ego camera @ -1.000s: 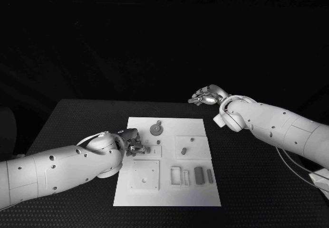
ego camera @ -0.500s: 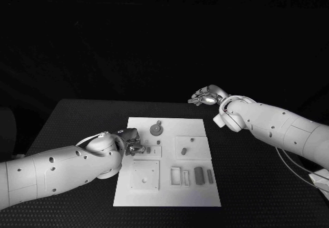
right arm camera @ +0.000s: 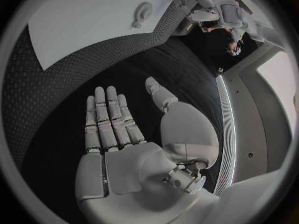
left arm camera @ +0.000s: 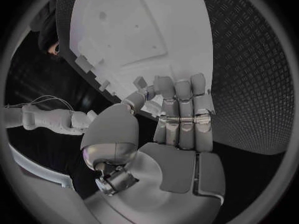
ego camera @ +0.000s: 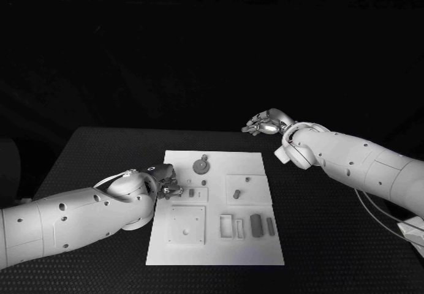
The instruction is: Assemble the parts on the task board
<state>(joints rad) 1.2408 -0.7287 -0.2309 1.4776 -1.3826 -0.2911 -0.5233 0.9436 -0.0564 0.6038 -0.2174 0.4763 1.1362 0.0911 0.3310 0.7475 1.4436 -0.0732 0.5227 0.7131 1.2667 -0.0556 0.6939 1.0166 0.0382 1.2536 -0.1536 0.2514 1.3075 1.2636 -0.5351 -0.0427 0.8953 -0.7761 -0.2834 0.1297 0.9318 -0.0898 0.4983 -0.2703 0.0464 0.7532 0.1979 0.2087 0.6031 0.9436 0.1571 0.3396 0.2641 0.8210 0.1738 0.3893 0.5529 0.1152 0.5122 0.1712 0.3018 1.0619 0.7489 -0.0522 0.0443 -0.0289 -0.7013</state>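
The white task board lies in the middle of the black table. My left hand hovers at the board's left edge, fingers bent, beside a small grey peg that stands in a small square plate. In the left wrist view the left hand has nothing visible between its fingers, with the board beyond them. A round disc part lies at the far end, another peg mid-board. My right hand is held above the table past the board's far right corner; its fingers are straight and hold nothing.
Near the board's front are a square plate, a narrow frame and dark bars. Black table surface surrounds the board on all sides. A cable hangs under my right arm.
My left hand has drawn back a little toward the board's left edge, uncovering the small peg in its square plate. The right hand has not moved.
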